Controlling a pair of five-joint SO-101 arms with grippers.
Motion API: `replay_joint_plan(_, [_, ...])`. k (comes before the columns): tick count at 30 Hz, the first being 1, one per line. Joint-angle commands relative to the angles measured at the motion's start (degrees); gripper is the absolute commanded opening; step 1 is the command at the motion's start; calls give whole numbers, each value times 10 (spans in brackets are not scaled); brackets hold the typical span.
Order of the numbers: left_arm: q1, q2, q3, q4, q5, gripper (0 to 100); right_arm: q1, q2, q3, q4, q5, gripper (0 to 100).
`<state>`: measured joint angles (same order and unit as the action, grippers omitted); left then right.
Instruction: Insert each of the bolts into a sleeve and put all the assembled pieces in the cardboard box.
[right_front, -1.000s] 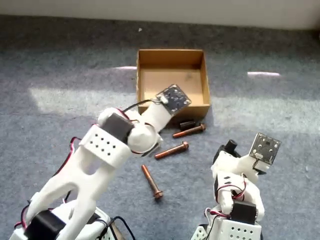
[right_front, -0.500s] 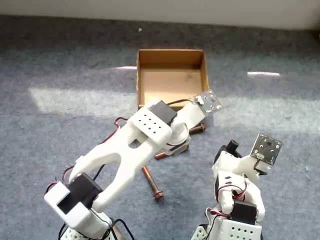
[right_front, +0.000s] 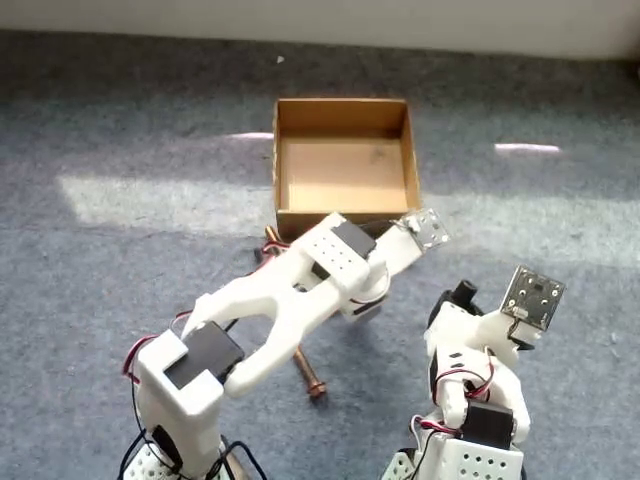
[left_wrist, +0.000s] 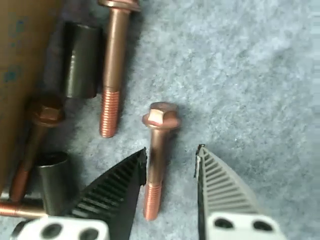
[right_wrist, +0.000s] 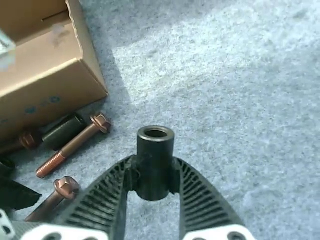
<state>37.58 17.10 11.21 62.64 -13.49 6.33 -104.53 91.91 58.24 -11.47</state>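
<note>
Left arm (right_front: 300, 290) newly outstretched, claw (left_wrist: 172, 149) astride bolt (left_wrist: 160, 120)

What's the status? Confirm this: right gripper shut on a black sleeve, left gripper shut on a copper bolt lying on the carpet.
Wrong on the left gripper: it is open, its jaws either side of the copper bolt lying on the carpet, as the left wrist view shows. The right gripper is shut on the black sleeve.
</note>
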Motion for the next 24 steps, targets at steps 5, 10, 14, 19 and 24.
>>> replay_joint_plan(5, [21,16,-29,-24,-2,178,7,-7,-22,-17,6,5])
replay_joint_plan(10, [21,41,-29,-36,-1,175,7,-7,-22,-16,6,5])
replay_joint_plan(14, [22,48,-36,-37,-3,82,7,-7,-22,-16,6,5])
replay_joint_plan(19, [22,44,-41,-34,-1,10,7,-7,-22,-16,6,5])
replay_joint_plan(24, [22,44,-42,-25,0,5,7,-7,-22,-16,6,5])
